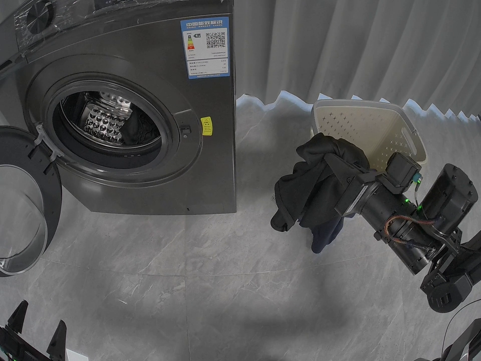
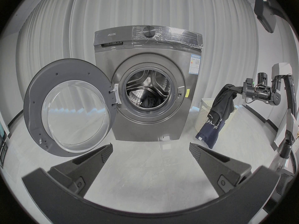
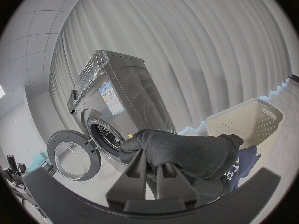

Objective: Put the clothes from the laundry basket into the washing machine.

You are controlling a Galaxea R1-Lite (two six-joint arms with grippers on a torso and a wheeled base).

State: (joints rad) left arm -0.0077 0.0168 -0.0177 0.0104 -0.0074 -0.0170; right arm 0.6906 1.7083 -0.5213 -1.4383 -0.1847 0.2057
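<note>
The grey washing machine [image 1: 210,141] stands at the left with its round door [image 1: 22,201] swung wide. A dark garment [image 1: 134,126] lies inside the drum [image 2: 149,91]. The cream laundry basket [image 1: 368,124] sits upright on the floor to the right. My right gripper [image 1: 334,170] is shut on a bundle of black clothes [image 1: 313,186], held in the air in front of the basket. A navy piece [image 2: 213,131] hangs below the bundle. The black fabric wraps over the right gripper [image 3: 152,162]. My left gripper [image 2: 149,148] is open and low, facing the machine.
Grey tiled floor [image 1: 200,277] stretches between the machine and the basket. White curtains [image 1: 350,36] hang close behind both. The open door juts out over the floor at the far left.
</note>
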